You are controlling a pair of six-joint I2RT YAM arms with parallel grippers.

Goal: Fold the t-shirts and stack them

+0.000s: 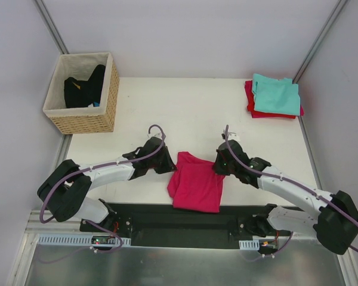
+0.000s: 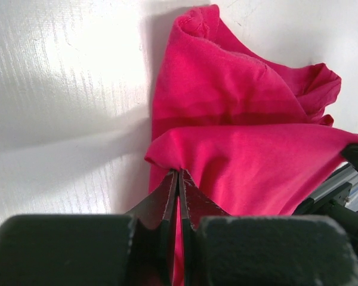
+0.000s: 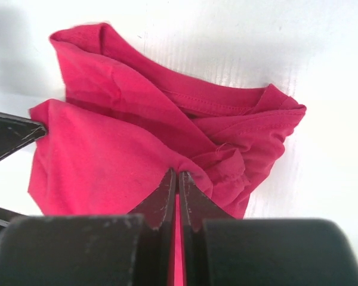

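You are getting open table (image 1: pixel 185 113) ahead of both sets of jaws, right out to the far edge. Between the left gripper (image 1: pixel 168 162) and right gripper (image 1: pixel 219 164), both pinching it, the pink tee (image 1: pixel 195 185) is filling the gap. The basket (image 1: pixel 86 122) is standing far ahead-left of the left jaws. The teal tee (image 1: pixel 277 95) is lying on the red tee (image 1: pixel 249 102), far ahead-right of the right jaws.

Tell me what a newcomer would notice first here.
The magenta-pink t-shirt lies at the near middle of the table, pinched from both sides: the left gripper is shut on its left edge, the right gripper on its right edge. At the far right, a teal t-shirt sits folded on a red t-shirt. At the far left, a wicker basket holds dark things.
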